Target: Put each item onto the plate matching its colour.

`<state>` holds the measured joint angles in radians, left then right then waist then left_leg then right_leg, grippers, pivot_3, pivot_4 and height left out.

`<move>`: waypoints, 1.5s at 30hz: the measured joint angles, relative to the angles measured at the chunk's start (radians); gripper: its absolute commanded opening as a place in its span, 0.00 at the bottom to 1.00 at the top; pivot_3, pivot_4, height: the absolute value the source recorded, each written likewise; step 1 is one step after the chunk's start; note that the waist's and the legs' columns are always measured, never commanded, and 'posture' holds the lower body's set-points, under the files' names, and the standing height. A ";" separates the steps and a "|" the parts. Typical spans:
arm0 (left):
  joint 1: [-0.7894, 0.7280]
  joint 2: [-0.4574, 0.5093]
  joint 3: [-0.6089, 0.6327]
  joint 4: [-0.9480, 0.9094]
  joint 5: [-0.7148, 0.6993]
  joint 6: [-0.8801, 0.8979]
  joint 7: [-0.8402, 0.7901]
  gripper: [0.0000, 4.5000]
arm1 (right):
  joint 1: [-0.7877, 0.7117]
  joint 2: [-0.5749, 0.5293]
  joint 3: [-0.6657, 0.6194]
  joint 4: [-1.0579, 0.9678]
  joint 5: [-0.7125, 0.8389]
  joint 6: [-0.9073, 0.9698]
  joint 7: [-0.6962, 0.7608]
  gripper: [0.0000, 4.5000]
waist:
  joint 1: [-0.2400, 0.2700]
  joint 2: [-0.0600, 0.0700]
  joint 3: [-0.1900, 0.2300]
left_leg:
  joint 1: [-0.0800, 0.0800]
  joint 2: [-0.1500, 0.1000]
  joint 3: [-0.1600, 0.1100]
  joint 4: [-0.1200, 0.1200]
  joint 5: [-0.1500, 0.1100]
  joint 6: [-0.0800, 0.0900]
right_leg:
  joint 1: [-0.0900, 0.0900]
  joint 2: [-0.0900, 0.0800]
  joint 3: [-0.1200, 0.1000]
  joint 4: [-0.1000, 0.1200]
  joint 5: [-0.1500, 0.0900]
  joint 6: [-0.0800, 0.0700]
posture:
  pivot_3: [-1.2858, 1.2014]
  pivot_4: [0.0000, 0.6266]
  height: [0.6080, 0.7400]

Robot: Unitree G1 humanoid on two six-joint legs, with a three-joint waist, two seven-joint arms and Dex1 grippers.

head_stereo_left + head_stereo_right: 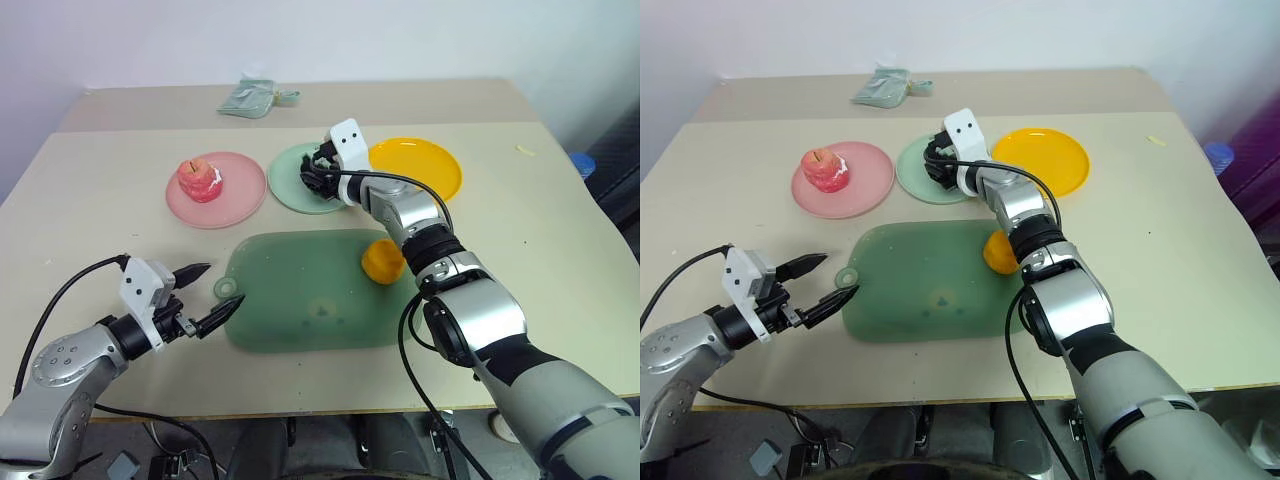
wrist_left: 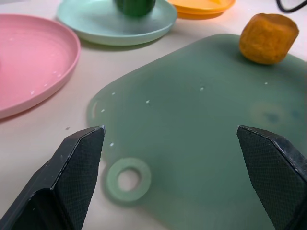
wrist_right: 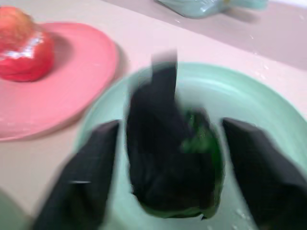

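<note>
Your left gripper [image 1: 200, 297] hovers near the bench edge, fingers spread, empty. Apple [image 1: 200, 180] sits on pink plate [image 1: 232, 205]. Right gripper [image 3: 168, 158] is over mint plate [image 1: 290, 185], fingers released either side of the dark green piece [image 3: 199, 139] resting there. Orange fruit [image 1: 382, 260] is left, on the tray [image 1: 300, 290] beside the yellow plate [image 1: 425, 165]. It looks light, stiff and bumpy: grip across its middle.

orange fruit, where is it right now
In the left eye view the orange fruit sits on the dark green tray, at its far right edge, just short of the yellow plate.
</note>
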<state>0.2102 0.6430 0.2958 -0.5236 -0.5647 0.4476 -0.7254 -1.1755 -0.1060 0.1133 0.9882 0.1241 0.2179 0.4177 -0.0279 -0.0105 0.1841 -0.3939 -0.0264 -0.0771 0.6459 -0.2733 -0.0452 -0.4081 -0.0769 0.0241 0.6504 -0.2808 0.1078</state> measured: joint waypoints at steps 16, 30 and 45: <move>-0.104 0.033 -0.187 -0.039 -0.004 0.009 -0.100 1.00 | 0.767 -0.570 -0.047 -1.205 0.235 0.349 0.519 0.99 | 0.005 0.002 0.001 | 0.004 0.002 0.001 0.001 -0.001 0.002 | 0.005 0.004 0.001 0.000 0.000 0.000 | 0.52 0.24 1.00; -0.143 -0.015 -0.229 0.045 0.039 -0.043 -0.109 1.00 | 0.675 -0.425 -0.055 -1.063 0.168 0.385 0.294 0.72 | 0.014 0.003 0.001 | 0.003 0.003 0.000 0.002 -0.001 0.002 | 0.005 0.004 0.001 -0.001 0.000 0.000 | 0.52 0.24 1.00; -0.132 -0.097 -0.161 0.039 0.062 -0.053 0.057 1.00 | 0.170 -0.258 -0.162 -0.125 -0.004 0.006 -0.066 0.99 | 0.007 0.003 0.001 | -0.001 0.002 0.003 0.001 0.000 0.001 | -0.001 0.003 0.002 -0.001 0.000 0.000 | 0.52 0.24 1.00</move>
<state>0.0784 0.5457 0.1345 -0.4847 -0.5022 0.3941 -0.6689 -1.0059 -0.3643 -0.0485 0.8634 0.1200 0.2244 0.3513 -0.0209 -0.0075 0.1850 -0.3952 -0.0249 -0.0740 0.6469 -0.2737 -0.0446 -0.4086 -0.0739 0.0258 0.6497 -0.2803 0.1074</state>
